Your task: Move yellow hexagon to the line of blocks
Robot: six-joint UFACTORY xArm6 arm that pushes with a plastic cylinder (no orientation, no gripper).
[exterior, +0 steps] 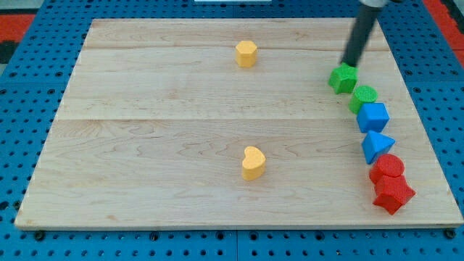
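The yellow hexagon (246,54) sits near the view's top, left of centre-right. A yellow heart (253,162) lies lower, near the board's middle. A line of blocks runs down the view's right: green star (344,78), green round block (365,96), blue block (373,117), blue triangle (376,146), red round block (389,167), red star (393,193). My tip (350,65) stands at the top of this line, touching or just above the green star, far to the right of the yellow hexagon.
The blocks lie on a pale wooden board (145,145). Around it is a blue perforated base (22,109). The board's right edge runs close to the line of blocks.
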